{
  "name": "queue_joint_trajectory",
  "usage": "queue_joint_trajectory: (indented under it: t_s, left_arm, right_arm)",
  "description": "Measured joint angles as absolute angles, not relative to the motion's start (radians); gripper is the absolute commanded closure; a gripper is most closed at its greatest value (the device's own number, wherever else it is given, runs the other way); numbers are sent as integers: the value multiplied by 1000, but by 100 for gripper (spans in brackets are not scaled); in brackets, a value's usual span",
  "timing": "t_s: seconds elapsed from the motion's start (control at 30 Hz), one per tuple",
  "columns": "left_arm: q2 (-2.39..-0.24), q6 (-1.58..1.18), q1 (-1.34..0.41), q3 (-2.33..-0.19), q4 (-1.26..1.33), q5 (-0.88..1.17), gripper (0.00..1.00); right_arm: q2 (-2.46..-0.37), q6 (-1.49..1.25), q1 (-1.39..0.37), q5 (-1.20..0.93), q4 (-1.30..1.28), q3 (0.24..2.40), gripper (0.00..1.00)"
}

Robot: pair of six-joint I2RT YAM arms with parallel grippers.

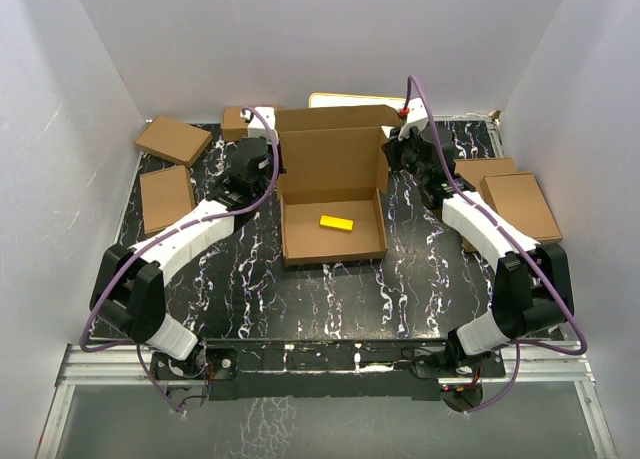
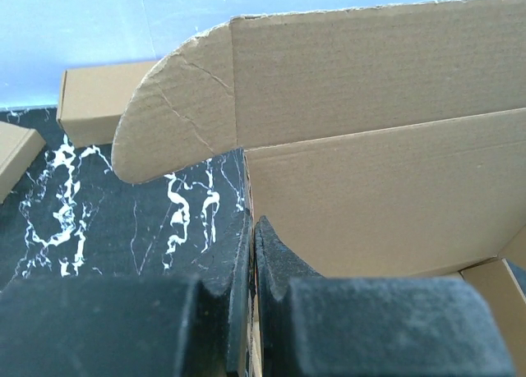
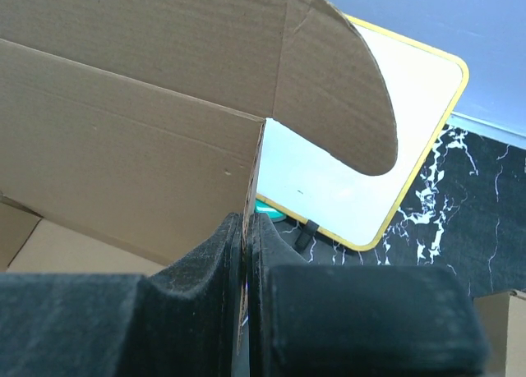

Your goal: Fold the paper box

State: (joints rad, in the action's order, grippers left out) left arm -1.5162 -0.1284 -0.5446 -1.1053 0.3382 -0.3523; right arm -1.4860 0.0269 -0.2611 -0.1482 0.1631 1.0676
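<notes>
The paper box (image 1: 322,245) stands half formed in the middle of the table, brown cardboard with low side walls and its lid panel upright at the back. A small yellow block (image 1: 336,222) lies on its floor. My left gripper (image 1: 280,175) is shut on the lid panel's left edge, and the left wrist view shows that thin edge pinched between the jaws (image 2: 252,226). My right gripper (image 1: 387,165) is shut on the lid panel's right edge, the cardboard clamped between its jaws (image 3: 246,222). Rounded lid flaps (image 2: 177,114) (image 3: 337,98) stick out at both back corners.
Smaller folded brown boxes lie at the left (image 1: 173,139) (image 1: 166,197), at the back left (image 1: 238,122) and at the right (image 1: 520,205). A white board with a yellow frame (image 1: 350,100) (image 3: 362,172) leans behind the paper box. White walls enclose the black marbled table (image 1: 330,299).
</notes>
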Motion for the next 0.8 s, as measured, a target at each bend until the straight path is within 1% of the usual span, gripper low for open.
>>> queue_joint_trajectory:
  t_s: [0.23, 0.57, 0.8]
  left_arm:
    - [-1505, -103, -545, -1090, 405, -358, 100]
    - [-1462, -157, -546, -965, 466, -371, 100]
    - [-1433, -169, -576, -923, 497, -396, 100]
  right_arm:
    - [-1488, 27, -261, -145, 226, 1066, 92]
    - [-1419, 26, -316, -92, 403, 861, 91]
    - [-1386, 9, -350, 6, 430, 818, 91]
